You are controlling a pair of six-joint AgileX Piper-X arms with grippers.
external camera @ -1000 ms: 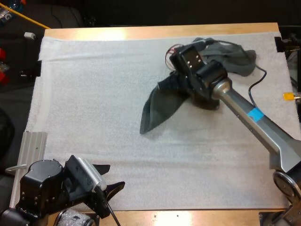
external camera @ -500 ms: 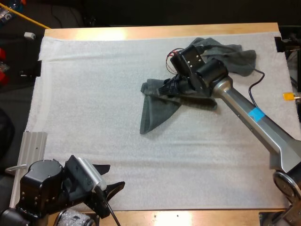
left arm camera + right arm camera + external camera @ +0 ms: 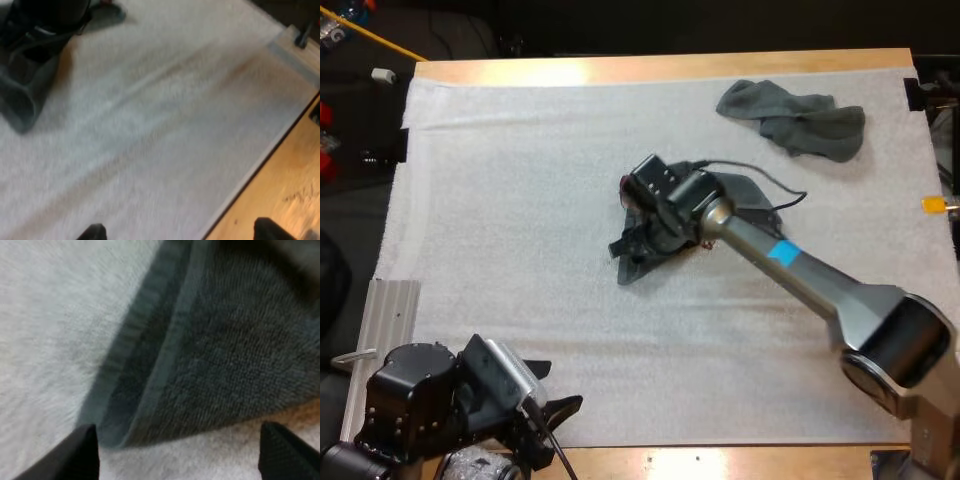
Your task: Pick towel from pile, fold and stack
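Observation:
A dark grey-green towel (image 3: pixel 748 192) lies partly flattened near the middle of the white mat (image 3: pixel 520 200), mostly under my right arm. My right gripper (image 3: pixel 628 243) hovers low over the towel's near-left corner. In the right wrist view its fingers (image 3: pixel 82 450) stand wide apart, with the towel's hemmed, doubled edge (image 3: pixel 165 350) just beyond my right gripper (image 3: pixel 180 455). A second, crumpled towel (image 3: pixel 795 115) rests at the mat's far right. My left gripper (image 3: pixel 555 388) waits open at the mat's near left edge; from there the towel (image 3: pixel 25 95) and the right gripper (image 3: pixel 45 25) show ahead of my left gripper (image 3: pixel 180 232).
The wooden table's near edge (image 3: pixel 280 180) runs beside my left gripper. A metal bracket (image 3: pixel 390 300) sits at the mat's left side. Bare mat stretches across the left half and the near side.
My right gripper dragged one towel off the pile, leftward and nearer, to the mat's middle, and now stands open over its corner. The crumpled towel stayed put. The left arm barely moved.

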